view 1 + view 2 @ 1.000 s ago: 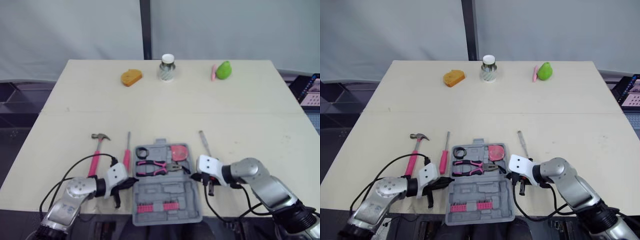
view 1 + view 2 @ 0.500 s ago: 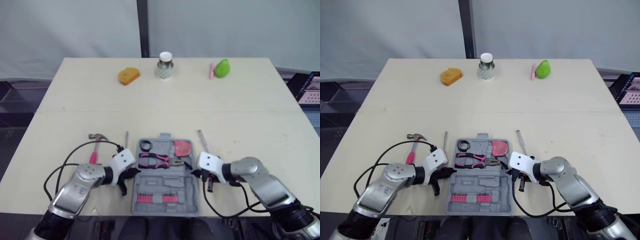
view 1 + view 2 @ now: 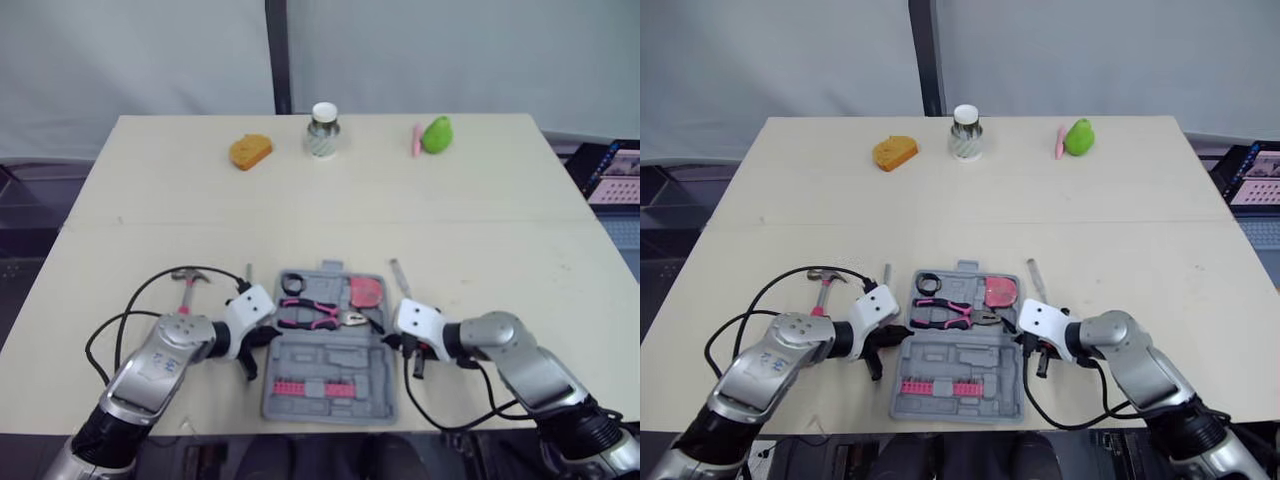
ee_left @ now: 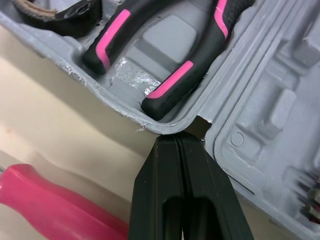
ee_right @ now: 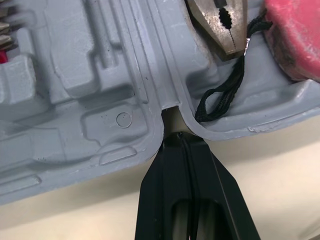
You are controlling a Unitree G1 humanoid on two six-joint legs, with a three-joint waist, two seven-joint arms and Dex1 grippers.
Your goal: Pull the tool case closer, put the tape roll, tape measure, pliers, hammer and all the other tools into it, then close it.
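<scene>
The grey tool case lies open near the table's front edge. It holds a black tape roll, pink-handled pliers, a red tape measure and a row of pink bits. My left gripper is shut, its tip against the notch in the case's left rim. My right gripper is shut at the matching notch on the right rim. The hammer lies left of the case, partly behind my left arm. A pink screwdriver rests beside my left gripper. A second screwdriver lies right of the case.
Along the table's far edge stand an orange wedge-shaped object, a jar with a white lid and a green pear-shaped object beside a pink stick. Black cables trail from both wrists near the front edge.
The view has shifted. The case and both grippers have slid a little away from the table's front edge, and my left gripper now covers the pink screwdriver's handle.
</scene>
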